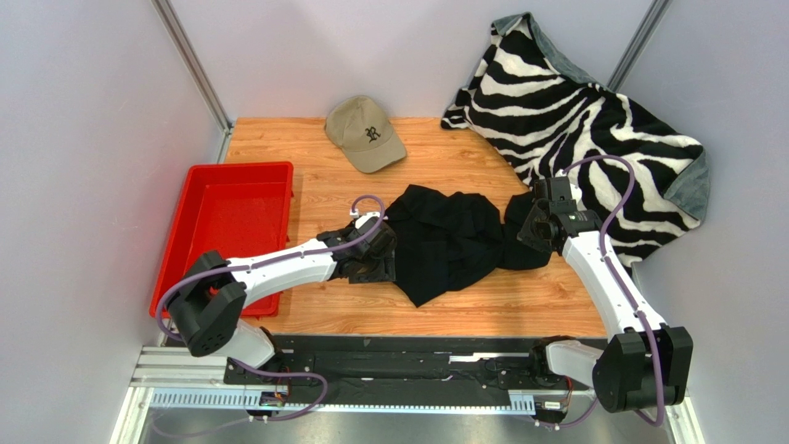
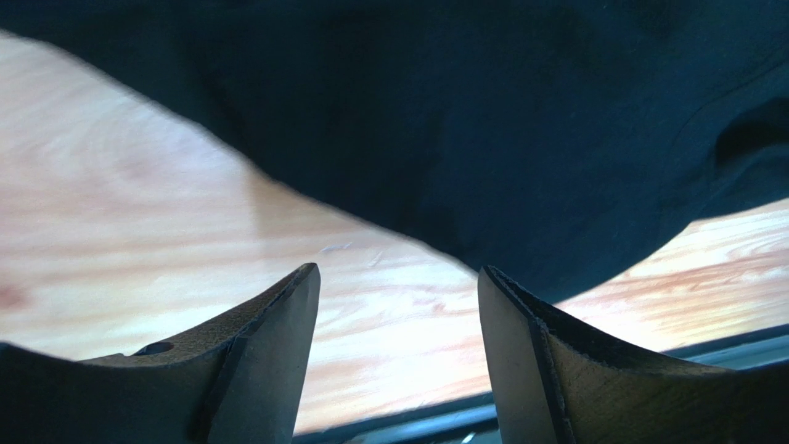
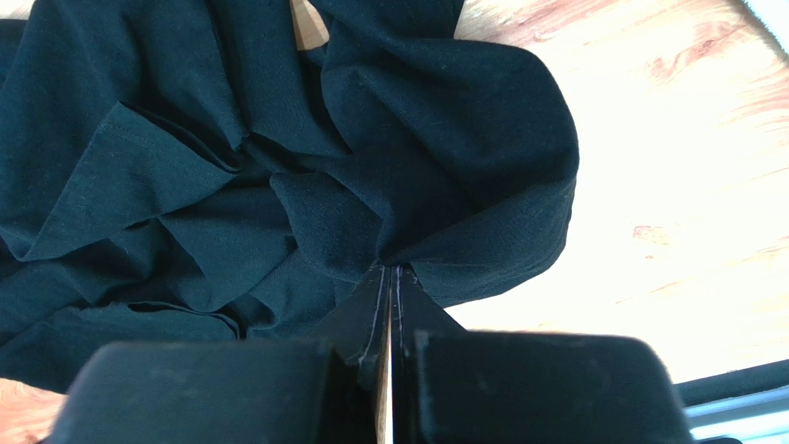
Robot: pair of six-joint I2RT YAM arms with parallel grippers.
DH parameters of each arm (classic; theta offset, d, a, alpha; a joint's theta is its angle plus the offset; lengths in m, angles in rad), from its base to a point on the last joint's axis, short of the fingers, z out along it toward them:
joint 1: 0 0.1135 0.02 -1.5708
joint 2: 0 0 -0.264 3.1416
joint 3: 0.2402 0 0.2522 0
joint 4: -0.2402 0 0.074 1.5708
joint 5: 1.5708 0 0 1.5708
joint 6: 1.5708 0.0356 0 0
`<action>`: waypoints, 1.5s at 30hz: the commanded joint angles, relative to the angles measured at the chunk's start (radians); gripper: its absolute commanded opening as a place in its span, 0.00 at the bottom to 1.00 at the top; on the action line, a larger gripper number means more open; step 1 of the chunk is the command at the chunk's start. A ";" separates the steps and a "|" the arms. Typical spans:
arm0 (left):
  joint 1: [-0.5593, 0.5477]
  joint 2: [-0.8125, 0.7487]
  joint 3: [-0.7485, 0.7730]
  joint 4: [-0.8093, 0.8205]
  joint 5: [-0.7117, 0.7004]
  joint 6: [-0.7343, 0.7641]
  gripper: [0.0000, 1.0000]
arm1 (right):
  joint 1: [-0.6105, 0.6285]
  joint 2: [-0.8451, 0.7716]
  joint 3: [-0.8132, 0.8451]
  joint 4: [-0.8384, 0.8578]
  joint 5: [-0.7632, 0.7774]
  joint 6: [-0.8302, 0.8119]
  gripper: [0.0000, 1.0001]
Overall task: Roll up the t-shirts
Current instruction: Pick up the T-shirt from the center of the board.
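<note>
From above, a plain black soft cotton t-shirt [image 1: 452, 242] lies crumpled in the middle of the light wooden desk [image 1: 519, 310], one point of cloth trailing toward the near edge. The left end effector [image 1: 389, 248] sits at the t-shirt's left edge and the right end effector [image 1: 515, 231] at its right edge; from this height I cannot tell how either pair of fingers stands. A shallow red plastic tray [image 1: 239, 168] rests at the desk's left side. A tan baseball cap [image 1: 364, 134] lies at the far edge, well apart from the t-shirt. A black-and-white zebra-striped blanket [image 1: 583, 120] is heaped at the far right corner, just beyond the right arm.

In the left wrist view, the left end effector [image 2: 398, 301] is spread wide, with bare desk [image 2: 139, 213] showing between its dark fingers [image 2: 269, 361]. The t-shirt [image 2: 482, 120] fills the upper part of the view, its edge just beyond the fingertips; nothing is gripped.

In the right wrist view, the right end effector [image 3: 391, 282] is pressed together, pinching a gathered fold of the t-shirt [image 3: 278, 166], and creases fan out from that point. Bare desk [image 3: 667, 185] shows to the right of the cloth.
</note>
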State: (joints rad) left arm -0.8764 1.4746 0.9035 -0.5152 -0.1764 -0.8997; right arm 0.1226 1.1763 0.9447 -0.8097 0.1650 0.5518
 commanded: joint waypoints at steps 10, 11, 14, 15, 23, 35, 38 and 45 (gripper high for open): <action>0.011 0.173 0.017 0.222 -0.009 -0.105 0.25 | -0.005 -0.049 -0.011 0.021 -0.007 -0.026 0.00; 0.020 0.170 0.035 0.189 -0.059 -0.079 0.08 | -0.005 -0.050 0.000 0.015 -0.002 -0.030 0.00; 0.088 0.096 0.135 0.017 -0.191 0.003 0.00 | -0.005 -0.037 0.022 0.000 -0.022 -0.056 0.00; 0.112 0.035 0.179 -0.041 -0.218 0.034 0.00 | -0.006 -0.027 0.040 -0.008 -0.033 -0.064 0.00; 0.269 -0.181 0.319 -0.175 -0.276 0.265 0.00 | -0.003 0.020 0.017 -0.063 -0.189 -0.121 0.00; 0.271 -0.227 0.307 -0.157 -0.206 0.303 0.00 | 0.300 -0.242 -0.199 -0.027 -0.049 0.256 0.62; 0.274 -0.224 0.305 -0.151 -0.193 0.311 0.00 | 0.492 -0.229 -0.279 0.052 0.037 0.431 0.61; 0.280 -0.215 0.291 -0.138 -0.176 0.312 0.00 | 0.603 -0.077 -0.352 0.208 0.244 0.615 0.62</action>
State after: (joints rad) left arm -0.6060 1.2587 1.1919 -0.6777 -0.3668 -0.6109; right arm 0.7177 1.0504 0.6258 -0.7322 0.2230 0.9939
